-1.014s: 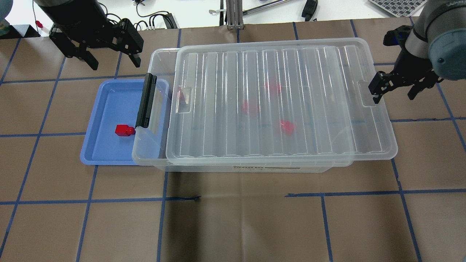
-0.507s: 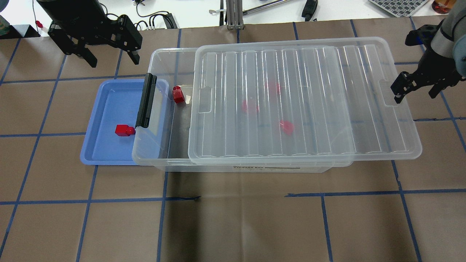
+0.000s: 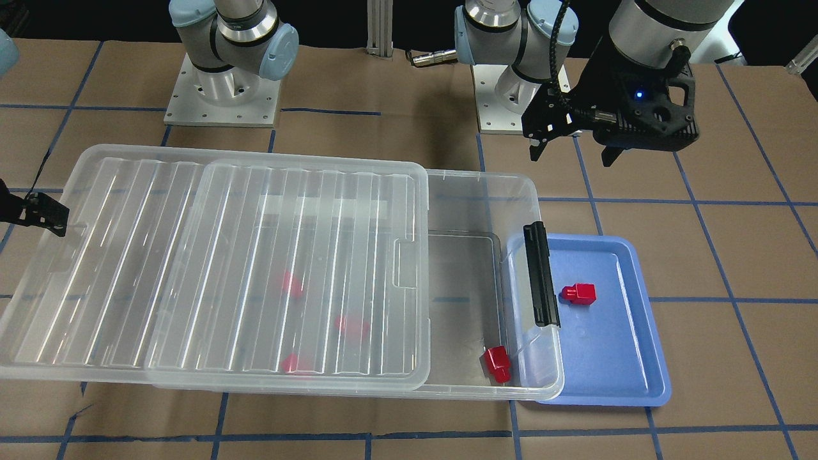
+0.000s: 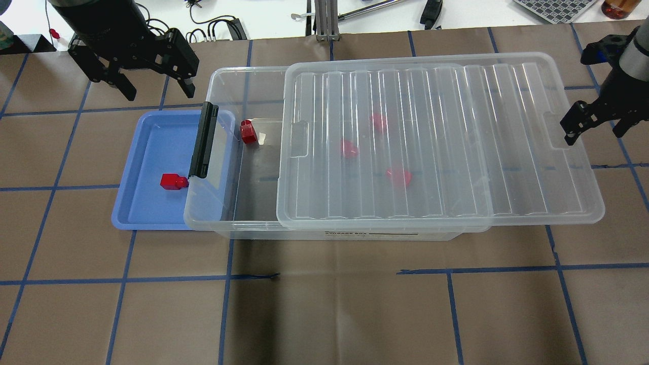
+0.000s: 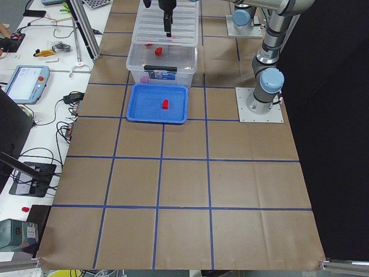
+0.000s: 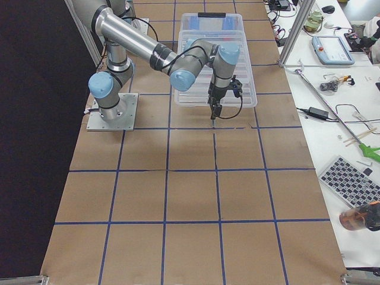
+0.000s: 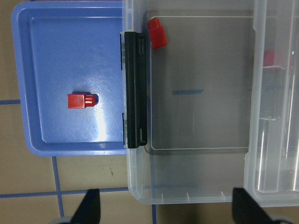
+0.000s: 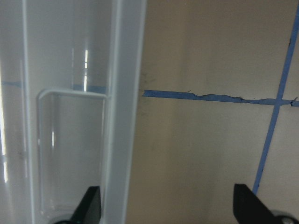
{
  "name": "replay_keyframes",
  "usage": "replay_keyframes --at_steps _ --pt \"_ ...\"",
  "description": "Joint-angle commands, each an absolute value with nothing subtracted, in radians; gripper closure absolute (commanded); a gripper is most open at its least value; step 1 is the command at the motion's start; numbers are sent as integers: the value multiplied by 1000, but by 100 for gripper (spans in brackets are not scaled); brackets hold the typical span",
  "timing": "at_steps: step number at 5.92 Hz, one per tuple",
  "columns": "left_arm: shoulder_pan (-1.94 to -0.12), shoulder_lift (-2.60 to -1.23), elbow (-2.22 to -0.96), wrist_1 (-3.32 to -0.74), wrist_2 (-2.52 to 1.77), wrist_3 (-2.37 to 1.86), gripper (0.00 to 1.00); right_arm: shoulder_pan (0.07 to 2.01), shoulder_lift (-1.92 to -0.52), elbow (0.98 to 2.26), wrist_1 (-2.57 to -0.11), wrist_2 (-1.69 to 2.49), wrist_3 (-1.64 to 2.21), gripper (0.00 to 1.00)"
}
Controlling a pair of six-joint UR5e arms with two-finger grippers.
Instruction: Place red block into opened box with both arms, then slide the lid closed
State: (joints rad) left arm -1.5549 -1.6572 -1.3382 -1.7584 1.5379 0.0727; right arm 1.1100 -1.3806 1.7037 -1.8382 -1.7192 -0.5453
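One red block [image 4: 172,181] lies in the blue tray [image 4: 147,152], beside the box's black latch bar [image 4: 203,139]. Another red block [image 4: 248,132] sits inside the box [image 4: 228,71], at its uncovered left end. Three more show blurred under the lid [image 4: 441,142]. The ribbed lid overhangs the box's right end. My right gripper [image 4: 596,132] is open, one finger down in the lid's handle recess [image 8: 70,154]. High behind the tray, my left gripper [image 4: 157,88] hangs open and holds nothing; its wrist view looks down on the tray block [image 7: 80,100] and the box block [image 7: 157,32].
The blue tray is tucked against the box's left short side, partly under its rim. Cables, a metal post [image 4: 324,20] and tools lie along the far table edge. Brown paper with blue tape lines [image 4: 329,276] covers the table in front of the box.
The lid has slid to the right with my right gripper, uncovering the box's left end and the red block there. My left gripper has stayed almost in place.
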Motion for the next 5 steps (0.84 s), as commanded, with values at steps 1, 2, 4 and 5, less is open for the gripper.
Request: replay_keyframes --at_steps 1,2,4,5 --pt "-1530 -1658 -1339 -1756 1535 165 2 1074 -1381 1703 -1864 -1729 -587 0" --pt "-1502 -1658 -1341 -1758 1537 261 2 1071 -1381 1703 -1870 -1733 -598 0" --pt "-1488 -1666 -1345 -1755 1539 502 2 1048 -1381 1703 -1875 -1763 -620 0" --pt "-1480 -1683 -1350 -1756 1542 647 2 1048 -1382 1700 -1875 -1763 -615 0"
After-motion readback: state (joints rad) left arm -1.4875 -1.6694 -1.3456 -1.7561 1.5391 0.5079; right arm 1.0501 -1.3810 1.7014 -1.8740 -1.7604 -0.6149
